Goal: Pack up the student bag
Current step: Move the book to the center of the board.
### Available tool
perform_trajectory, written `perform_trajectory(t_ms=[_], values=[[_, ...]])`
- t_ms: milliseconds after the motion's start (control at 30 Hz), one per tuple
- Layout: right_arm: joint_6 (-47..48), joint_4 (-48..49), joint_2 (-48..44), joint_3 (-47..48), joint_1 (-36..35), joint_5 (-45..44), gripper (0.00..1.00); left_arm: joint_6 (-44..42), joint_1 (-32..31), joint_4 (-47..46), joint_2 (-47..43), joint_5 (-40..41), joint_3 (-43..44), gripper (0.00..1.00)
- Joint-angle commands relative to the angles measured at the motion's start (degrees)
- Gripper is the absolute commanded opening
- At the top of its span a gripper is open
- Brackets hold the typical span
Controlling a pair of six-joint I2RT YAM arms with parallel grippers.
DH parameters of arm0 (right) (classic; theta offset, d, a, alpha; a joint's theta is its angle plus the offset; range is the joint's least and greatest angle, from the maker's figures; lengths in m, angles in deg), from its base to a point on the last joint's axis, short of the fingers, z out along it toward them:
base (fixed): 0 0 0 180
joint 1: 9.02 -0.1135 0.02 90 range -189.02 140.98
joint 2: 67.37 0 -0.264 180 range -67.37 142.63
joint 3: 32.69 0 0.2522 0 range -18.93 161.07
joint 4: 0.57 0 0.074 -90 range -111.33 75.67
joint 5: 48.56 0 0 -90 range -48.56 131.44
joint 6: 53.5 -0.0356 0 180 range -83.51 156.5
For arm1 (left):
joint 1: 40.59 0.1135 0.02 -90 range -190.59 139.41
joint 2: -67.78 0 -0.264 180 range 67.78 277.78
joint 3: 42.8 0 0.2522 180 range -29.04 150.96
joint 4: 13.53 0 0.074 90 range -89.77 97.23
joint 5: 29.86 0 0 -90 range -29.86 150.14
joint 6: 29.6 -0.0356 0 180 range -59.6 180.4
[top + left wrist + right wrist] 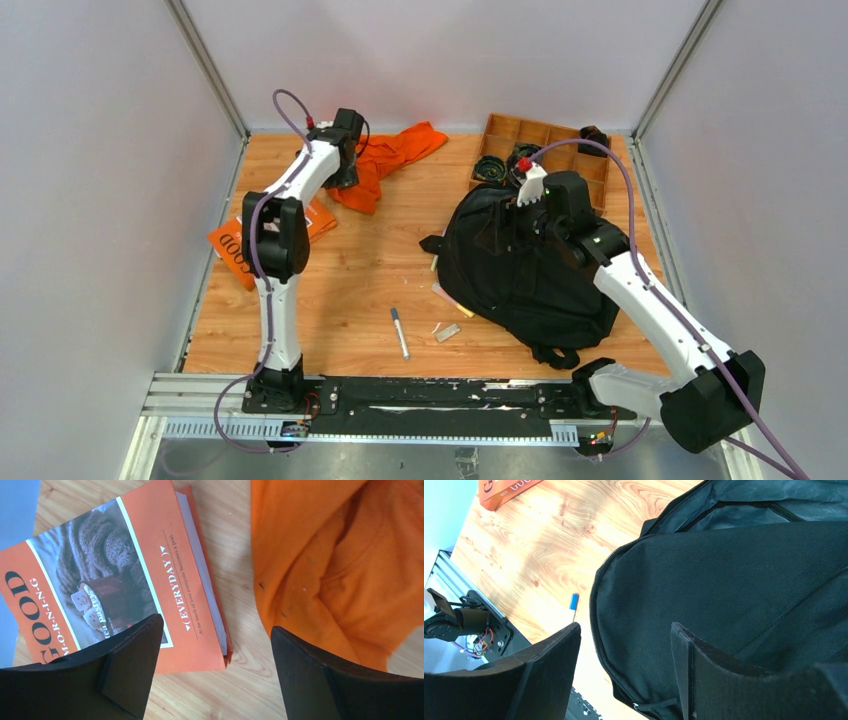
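While the right gripper [624, 630] hovers with jaws apart and empty, the black backpack [734, 575] lies directly beneath it, with its unzipped mouth just beyond the fingertips. The left gripper [217, 627], spread wider, hangs well away, between an orange book [125, 580] and an orange garment [340, 555]. The bag's interior is too dark to read.

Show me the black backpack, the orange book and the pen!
black backpack [520, 270], top view, middle of its front fabric.
orange book [190, 595], left wrist view, orange part of its cover.
pen [400, 333], top view, middle of its barrel.
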Motion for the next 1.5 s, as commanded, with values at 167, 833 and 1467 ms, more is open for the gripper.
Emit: perform_trajectory(t_ms=[167, 833, 1467], values=[[2.0, -2.0, -0.7, 0.4, 0.3, 0.5, 0.69, 3.3, 1.2, 3.3, 5.6, 7.3, 3.4, 0.83], [1.8, -2.2, 0.1, -0.6, 0.2, 0.3, 0.68, 4.1, 4.1, 3.2, 6.3, 4.8, -2.6, 0.47], [1.7, -3.0, -0.5, -0.9, 0.2, 0.3, 0.65, 5.2, 3.7, 3.5, 3.4, 0.2, -6.5, 0.0]])
